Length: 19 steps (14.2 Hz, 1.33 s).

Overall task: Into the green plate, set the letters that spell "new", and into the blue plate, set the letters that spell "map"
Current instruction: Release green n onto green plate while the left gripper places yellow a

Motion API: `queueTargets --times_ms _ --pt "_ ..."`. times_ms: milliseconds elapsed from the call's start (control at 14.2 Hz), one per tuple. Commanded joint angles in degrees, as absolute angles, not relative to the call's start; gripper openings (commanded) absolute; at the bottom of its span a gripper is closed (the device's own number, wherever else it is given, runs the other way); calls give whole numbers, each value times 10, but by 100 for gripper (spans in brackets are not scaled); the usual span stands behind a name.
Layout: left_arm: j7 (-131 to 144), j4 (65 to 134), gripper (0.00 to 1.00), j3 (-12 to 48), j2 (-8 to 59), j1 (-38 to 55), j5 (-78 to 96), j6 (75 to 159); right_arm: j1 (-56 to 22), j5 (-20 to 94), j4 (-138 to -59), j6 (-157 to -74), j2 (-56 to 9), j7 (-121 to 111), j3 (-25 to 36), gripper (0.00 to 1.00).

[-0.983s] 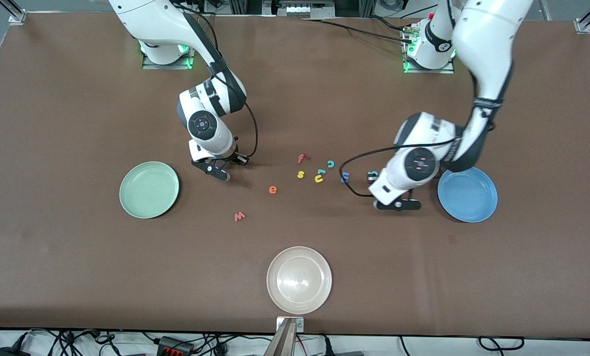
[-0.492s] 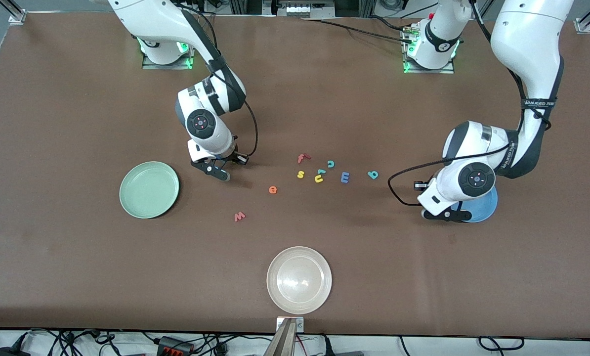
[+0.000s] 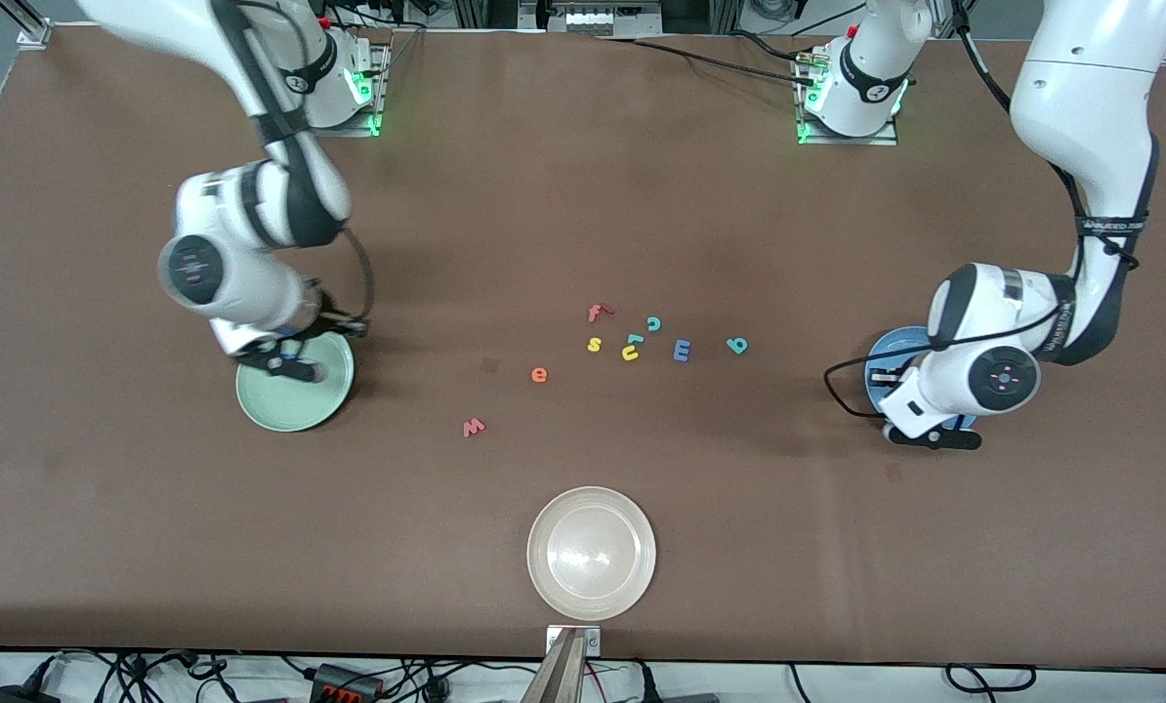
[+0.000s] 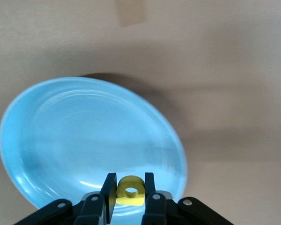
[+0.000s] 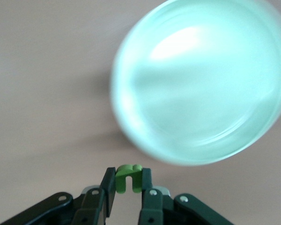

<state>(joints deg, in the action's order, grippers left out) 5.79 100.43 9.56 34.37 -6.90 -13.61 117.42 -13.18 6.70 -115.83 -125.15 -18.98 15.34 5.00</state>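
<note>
The green plate (image 3: 280,410) has the right gripper (image 3: 290,366) over its rim, pinching the green n (image 5: 127,178). The blue plate (image 3: 891,353) is mostly covered by the left gripper (image 3: 935,436), clamped on the yellow a (image 4: 129,191). Loose letters crowd the table's (image 3: 583,195) centre; bare brown surface lies at their twelve o'clock. A cream plate (image 3: 592,553) sits at six o'clock.

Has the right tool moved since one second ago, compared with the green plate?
Yes. The right tool was beside the green plate, toward the table's middle; now it is over that plate's rim, carrying the green n.
</note>
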Motion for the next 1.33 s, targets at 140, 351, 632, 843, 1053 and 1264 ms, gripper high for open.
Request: queueTargets --times_ms 140,351,632,843,1053,1264 --pt "46 1005 100 119 333 -76 -148 1146 -87 -3 -1136 -1259 -236 95 39 16" --pt "134 1003 100 183 311 -75 -140 1100 -85 -5 -1104 -1262 -264 93 39 16" --pt "333 1009 100 249 330 -72 -140 1102 -86 -4 -1071 -1272 -302 94 39 17" --pt "453 1037 100 279 352 -74 -136 1141 -87 -1 -1059 -1296 -330 99 39 44" --pt "568 1092 100 303 355 -70 -131 1249 -94 4 -1036 -1289 -325 101 38 100" --pt "583 1122 100 312 359 -69 -131 1294 -127 1 -981 -1223 -313 94 31 100"
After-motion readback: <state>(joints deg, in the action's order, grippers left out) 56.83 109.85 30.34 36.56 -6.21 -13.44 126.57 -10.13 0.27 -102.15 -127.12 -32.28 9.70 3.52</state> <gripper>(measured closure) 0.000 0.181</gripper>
